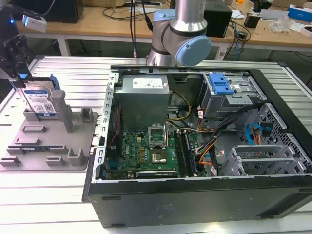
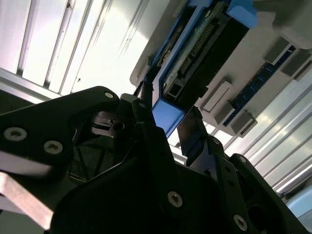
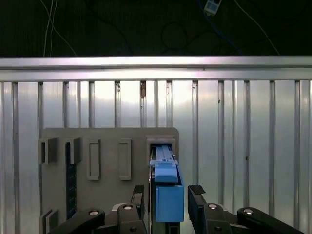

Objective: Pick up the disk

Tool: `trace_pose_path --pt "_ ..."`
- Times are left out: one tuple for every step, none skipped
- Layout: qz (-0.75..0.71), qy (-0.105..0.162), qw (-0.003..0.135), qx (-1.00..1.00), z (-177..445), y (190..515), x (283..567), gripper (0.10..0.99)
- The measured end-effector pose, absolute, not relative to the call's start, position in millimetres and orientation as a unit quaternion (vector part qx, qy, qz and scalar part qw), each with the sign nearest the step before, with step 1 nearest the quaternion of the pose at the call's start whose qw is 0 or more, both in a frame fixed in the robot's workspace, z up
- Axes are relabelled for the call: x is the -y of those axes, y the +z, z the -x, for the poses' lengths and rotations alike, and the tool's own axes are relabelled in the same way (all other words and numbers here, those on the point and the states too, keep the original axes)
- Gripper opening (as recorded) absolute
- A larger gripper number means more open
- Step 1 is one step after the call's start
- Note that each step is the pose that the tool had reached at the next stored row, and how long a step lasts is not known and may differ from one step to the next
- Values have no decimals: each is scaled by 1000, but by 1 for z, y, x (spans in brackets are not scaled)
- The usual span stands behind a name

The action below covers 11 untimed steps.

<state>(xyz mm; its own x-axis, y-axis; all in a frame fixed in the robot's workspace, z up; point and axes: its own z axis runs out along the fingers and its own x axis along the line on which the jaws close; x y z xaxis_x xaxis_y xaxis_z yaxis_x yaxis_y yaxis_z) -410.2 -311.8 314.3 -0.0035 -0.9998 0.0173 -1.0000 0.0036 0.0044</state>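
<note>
No print can be read: the label [image 1: 44, 105] on the disk [image 1: 32, 99] and the power supply's [image 1: 144, 105] sticker [image 1: 146, 84] are too small.

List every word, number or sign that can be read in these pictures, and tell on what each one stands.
No text can be read with certainty.
Disk: blue-and-white label with barcodes; the print is too small to read.
Power supply: white label near its upper edge; too small to read.
Computer case: faint sticker on the near outer wall; too blurred to read.
</note>
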Motion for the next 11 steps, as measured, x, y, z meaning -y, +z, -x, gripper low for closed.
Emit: trace_pose_path --pt "-706 5 8 708 410 314 312 482" --pt "-706 5 8 708 410 313 312 482" --pt "-706 5 8 708 410 311 312 482" --pt "-706 5 8 708 410 310 312 482" --pt "-706 5 8 708 410 310 312 482" --pt "-706 5 8 708 410 309 312 482" --pt "-706 5 8 708 410 308 312 482" --pt "-706 5 8 708 410 307 312 482" --pt "-706 5 8 708 410 306 312 482" --pt "-706 5 8 708 410 305 312 482" --pt "-706 5 8 708 410 305 312 482"
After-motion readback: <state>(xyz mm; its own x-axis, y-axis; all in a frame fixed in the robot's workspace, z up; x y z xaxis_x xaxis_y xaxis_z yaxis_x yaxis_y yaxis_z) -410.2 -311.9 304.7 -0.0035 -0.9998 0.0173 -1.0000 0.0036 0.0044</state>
